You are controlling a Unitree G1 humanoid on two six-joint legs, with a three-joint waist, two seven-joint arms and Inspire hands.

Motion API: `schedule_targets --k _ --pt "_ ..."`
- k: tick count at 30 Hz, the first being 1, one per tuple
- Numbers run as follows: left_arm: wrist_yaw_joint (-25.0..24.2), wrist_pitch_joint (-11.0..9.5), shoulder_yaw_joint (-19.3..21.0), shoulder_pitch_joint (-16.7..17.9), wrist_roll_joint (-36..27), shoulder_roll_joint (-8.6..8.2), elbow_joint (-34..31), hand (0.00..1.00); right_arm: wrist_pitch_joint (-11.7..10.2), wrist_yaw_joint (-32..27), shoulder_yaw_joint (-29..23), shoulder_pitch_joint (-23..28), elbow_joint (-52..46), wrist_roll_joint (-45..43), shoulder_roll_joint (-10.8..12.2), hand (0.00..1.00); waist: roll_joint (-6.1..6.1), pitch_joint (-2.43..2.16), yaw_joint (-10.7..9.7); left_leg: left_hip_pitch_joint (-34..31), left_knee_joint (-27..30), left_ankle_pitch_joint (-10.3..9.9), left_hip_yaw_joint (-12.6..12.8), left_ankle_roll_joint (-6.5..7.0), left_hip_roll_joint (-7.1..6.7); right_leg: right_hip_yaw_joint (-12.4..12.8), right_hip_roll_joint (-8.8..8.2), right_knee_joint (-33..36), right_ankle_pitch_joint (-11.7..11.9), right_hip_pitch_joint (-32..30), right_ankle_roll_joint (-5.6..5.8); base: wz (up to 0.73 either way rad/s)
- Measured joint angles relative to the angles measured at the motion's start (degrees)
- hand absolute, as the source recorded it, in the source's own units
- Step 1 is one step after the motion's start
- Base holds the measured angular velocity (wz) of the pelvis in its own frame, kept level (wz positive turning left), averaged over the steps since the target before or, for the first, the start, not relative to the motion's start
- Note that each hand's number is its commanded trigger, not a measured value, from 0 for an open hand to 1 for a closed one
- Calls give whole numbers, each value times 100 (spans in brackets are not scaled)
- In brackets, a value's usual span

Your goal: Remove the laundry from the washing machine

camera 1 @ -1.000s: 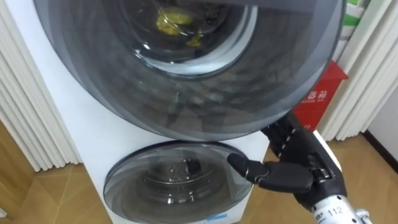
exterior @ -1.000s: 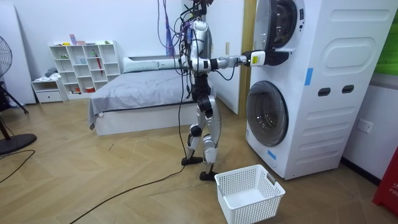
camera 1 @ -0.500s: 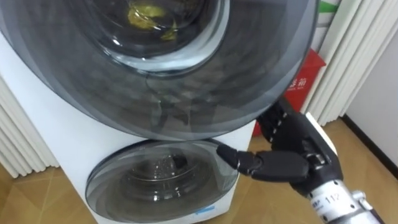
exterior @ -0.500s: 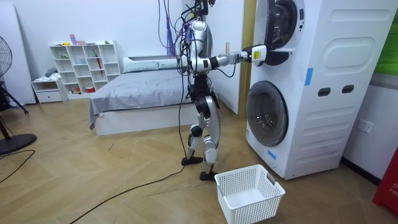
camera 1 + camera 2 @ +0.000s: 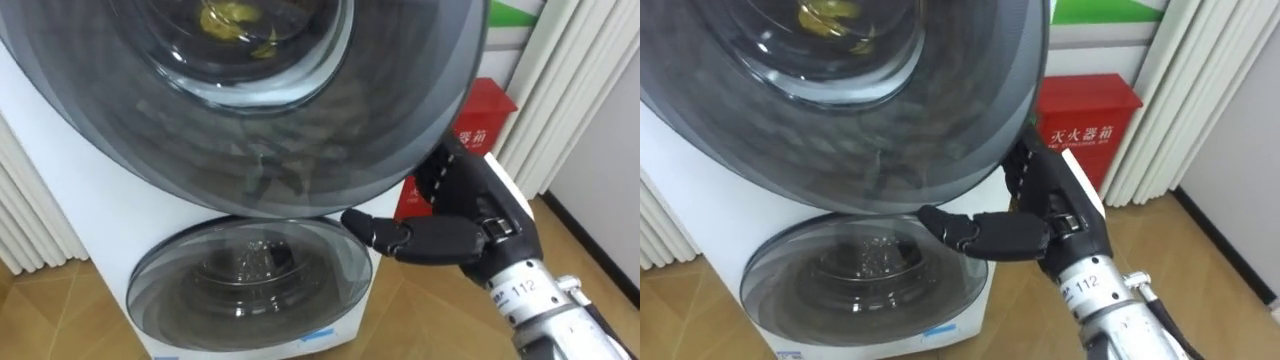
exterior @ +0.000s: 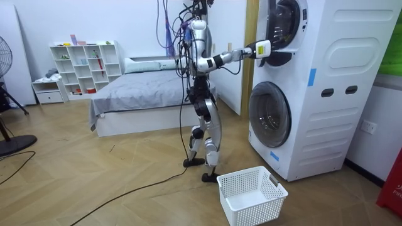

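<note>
A yellow cloth (image 5: 235, 20) lies in the upper drum and shows through the big round smoked-glass door (image 5: 250, 120) of the upper machine. My right hand (image 5: 450, 235) is at that door's lower right rim, partly behind it. In the room view I stand in front of the white stacked machines (image 6: 326, 88), with my right hand (image 6: 262, 48) raised to the upper door. The lower machine's round door (image 5: 250, 280) is closed.
A white laundry basket (image 6: 251, 194) stands on the wooden floor by my feet. A red box (image 5: 482, 120) and white curtains (image 5: 590, 90) are to the right of the machines. A bed (image 6: 138, 94), a white shelf (image 6: 81, 63) and a fan (image 6: 6, 94) are behind me.
My right hand has risen a little along the upper door's rim. The eye view has shifted, so the door and hand sit further left.
</note>
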Motion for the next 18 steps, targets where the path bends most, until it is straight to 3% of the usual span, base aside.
schedule_targets --k 5,10,12,13,14,15,16,17,18 --pt "-1 31 -2 -8 1 -2 -53 0 -1 -21 41 0 -52 -17 113 0 5 -4 246 -50 57 8 -190 -15 63 -607 -144 -7 -31 16 -101 -1" --pt "-18 32 -2 17 105 14 -65 0 -17 -22 276 1 -69 -161 150 0 35 -4 265 -126 222 18 -266 -29 91 -934 -210 -9 -66 114 -150 12" --pt "-26 28 -4 3 106 17 -128 0 -152 -21 362 0 -70 -170 161 0 49 -7 264 -181 234 13 -264 13 133 -1037 -221 -27 -122 129 55 14" --pt "-33 27 -4 -4 107 16 -135 0 -196 -15 450 -3 -71 -171 176 0 87 -15 266 -209 210 30 -263 39 187 -1113 -193 -116 -111 165 353 3" --pt "-39 27 7 -5 117 7 -128 0 -228 4 567 -15 -107 -175 175 0 204 6 273 -246 205 41 -254 11 338 -1031 -126 28 -111 129 569 0" --pt "-42 25 20 -19 145 -4 -112 0 -233 7 630 -24 -154 -187 171 0 235 28 258 -299 305 48 -229 -51 384 -826 -167 548 -301 -12 493 49" --pt "-33 8 43 -42 270 -10 -106 0 -240 34 698 -21 -227 -191 176 0 116 -2 95 -527 800 -90 -271 -169 338 -60 -363 1628 -1056 -226 552 91" --pt "-25 -33 6 -72 294 -28 -158 0 -258 79 701 -76 -256 -190 160 0 16 18 132 -720 1288 -216 -318 -256 239 15 -409 1892 -1341 -343 357 86" --pt "-37 -47 -24 -30 285 -56 -191 0 -257 121 723 -106 -256 -187 147 0 91 -16 227 -726 1340 -216 -331 -252 250 -22 -407 1854 -1360 -309 333 31"
